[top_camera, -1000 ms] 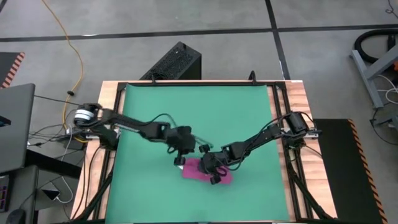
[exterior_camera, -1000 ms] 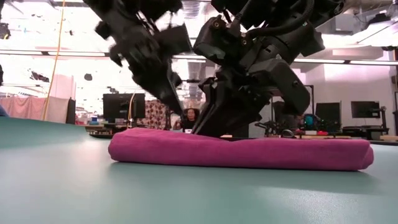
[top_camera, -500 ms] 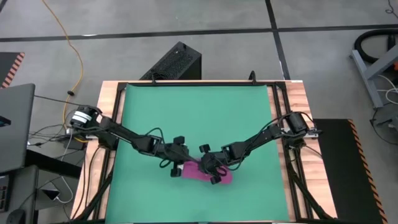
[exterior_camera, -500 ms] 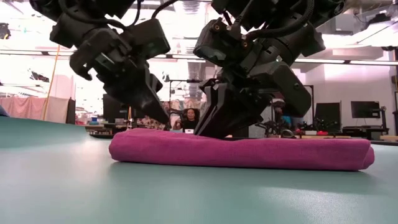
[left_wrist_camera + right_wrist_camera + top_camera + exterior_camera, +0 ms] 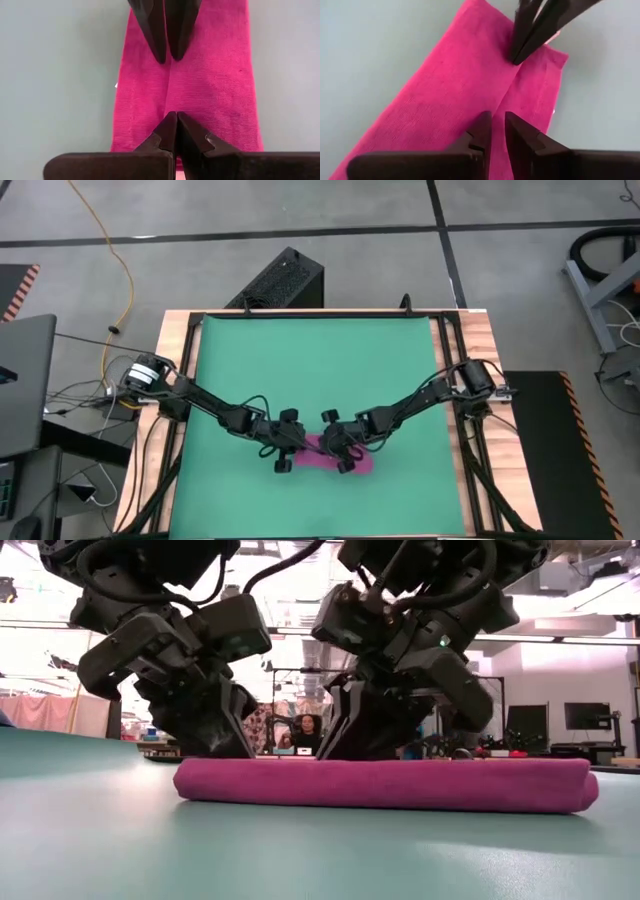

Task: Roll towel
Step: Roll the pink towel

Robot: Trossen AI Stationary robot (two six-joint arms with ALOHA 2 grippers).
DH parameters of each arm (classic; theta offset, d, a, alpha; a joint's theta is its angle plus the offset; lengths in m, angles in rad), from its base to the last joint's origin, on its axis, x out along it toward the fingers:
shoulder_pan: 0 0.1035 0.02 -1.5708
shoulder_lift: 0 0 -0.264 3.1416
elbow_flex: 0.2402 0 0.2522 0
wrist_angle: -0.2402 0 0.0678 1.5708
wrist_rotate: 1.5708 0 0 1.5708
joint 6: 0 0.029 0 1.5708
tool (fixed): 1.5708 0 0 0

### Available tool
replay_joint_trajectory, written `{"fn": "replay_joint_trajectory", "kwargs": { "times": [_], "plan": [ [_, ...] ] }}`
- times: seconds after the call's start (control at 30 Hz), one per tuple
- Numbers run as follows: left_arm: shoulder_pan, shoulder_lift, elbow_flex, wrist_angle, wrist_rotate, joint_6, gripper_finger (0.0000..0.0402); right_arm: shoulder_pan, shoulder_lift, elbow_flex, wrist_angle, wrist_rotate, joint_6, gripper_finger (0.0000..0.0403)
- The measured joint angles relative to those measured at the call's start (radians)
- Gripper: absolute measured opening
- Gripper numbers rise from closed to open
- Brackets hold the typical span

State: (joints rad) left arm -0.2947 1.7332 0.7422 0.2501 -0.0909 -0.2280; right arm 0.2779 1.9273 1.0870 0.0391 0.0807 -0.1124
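The towel lies a little in front of the green mat's middle, about midway across, as a long flattened band rather than a tight cylinder. Seen from table height it is a low, soft-edged bar with rounded ends, so the folding or first turn looks done while a true roll seems yet to be made.

The left gripper is down on the towel's left part, its fingers pressed together with the tips on the cloth and nothing caught between them, as its wrist view shows. The right gripper stands just beside it, toward the towel's middle, its fingers narrowly parted and resting on the cloth along a lengthwise crease; whether they pinch a layer I cannot tell.

The towel is magenta-pink, a fine ribbed weave, limp and thick. A bit of white shows at one long edge, probably its tag. The mat is smooth and matte.
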Motion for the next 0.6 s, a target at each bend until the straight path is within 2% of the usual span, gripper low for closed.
{"fn": "replay_joint_trajectory", "kwargs": {
  "times": [0.27,0.6],
  "plan": [
    [-0.003,0.0,0.0,-0.007,0.042,-0.043,0.0,-0.02,0.082,0.005,0.041,0.037,0.042,0.0051],
    [-0.049,0.001,0.0,-0.025,0.063,-0.107,0.0,-0.064,0.079,0.004,0.029,0.091,0.124,0.0029]
  ]
}}
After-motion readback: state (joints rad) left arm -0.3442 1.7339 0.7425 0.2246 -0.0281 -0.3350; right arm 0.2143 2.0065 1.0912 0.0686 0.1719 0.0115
